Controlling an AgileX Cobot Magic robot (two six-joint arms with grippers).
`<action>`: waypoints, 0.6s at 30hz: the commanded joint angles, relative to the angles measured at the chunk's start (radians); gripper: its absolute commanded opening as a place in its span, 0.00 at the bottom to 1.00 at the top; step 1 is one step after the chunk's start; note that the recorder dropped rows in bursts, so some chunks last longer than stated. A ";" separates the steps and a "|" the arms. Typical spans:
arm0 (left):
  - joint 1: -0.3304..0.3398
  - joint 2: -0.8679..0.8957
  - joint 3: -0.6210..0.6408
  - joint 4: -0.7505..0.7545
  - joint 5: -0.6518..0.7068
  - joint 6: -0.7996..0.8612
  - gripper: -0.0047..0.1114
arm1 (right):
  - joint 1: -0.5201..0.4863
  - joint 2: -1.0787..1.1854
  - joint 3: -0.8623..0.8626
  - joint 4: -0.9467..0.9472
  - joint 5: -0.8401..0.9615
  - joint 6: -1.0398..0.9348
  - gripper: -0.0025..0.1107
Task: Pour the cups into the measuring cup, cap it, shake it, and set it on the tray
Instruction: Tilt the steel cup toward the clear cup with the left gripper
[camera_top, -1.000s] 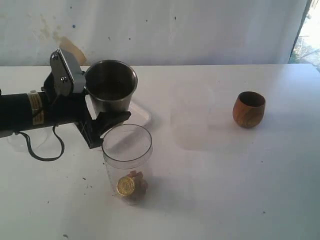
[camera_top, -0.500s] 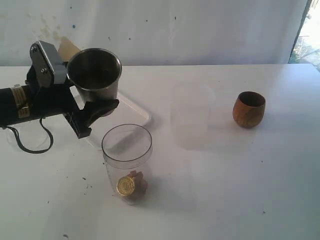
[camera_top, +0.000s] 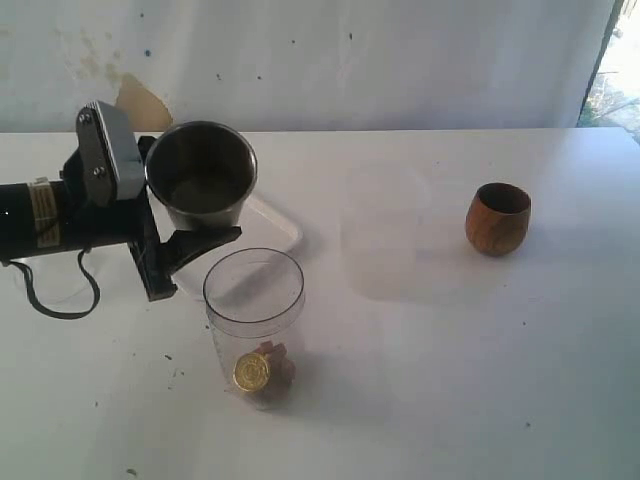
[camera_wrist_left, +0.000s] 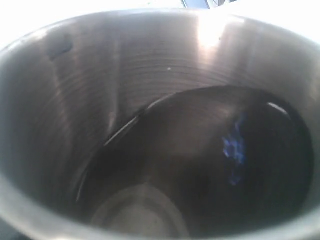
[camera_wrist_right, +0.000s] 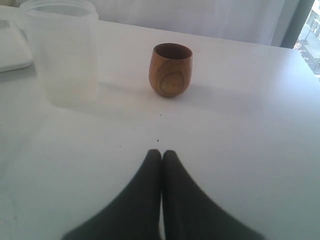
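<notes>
Left gripper (camera_top: 160, 205) clamps steel cup (camera_top: 200, 175) by its sides, mouth up, over surface's (camera_top: 450, 380) left half, just behind clear cup (camera_top: 253, 320).
Steel looks stiff, slick, prob. light: grip mid-wall, firmly. Clear cup thin, tippy. Wooden cup (camera_top: 497, 218) nr right edge. Right gripper (camera_wrist_right: 161, 155) closed tight, holding nothing.

White table (camera_top: 450, 380); stained wall (camera_top: 300, 60); maybe window (camera_top: 615, 70) right.

Four cups — one steel tumbler (camera_top: 200, 182), one wooden cup (camera_top: 497, 218), one measuring cup (camera_top: 254, 322), one frosted cup (camera_wrist_right: 62, 52) — plus one tray (camera_top: 278, 225).
</notes>
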 joint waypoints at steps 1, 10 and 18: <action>0.001 -0.014 -0.014 -0.024 -0.057 0.054 0.04 | -0.003 -0.004 0.007 0.000 -0.009 0.006 0.02; 0.001 -0.014 -0.014 -0.024 -0.072 0.115 0.04 | -0.003 -0.004 0.007 0.000 -0.009 0.006 0.02; -0.001 -0.014 -0.014 -0.028 -0.128 0.217 0.04 | -0.003 -0.004 0.007 0.000 -0.009 0.006 0.02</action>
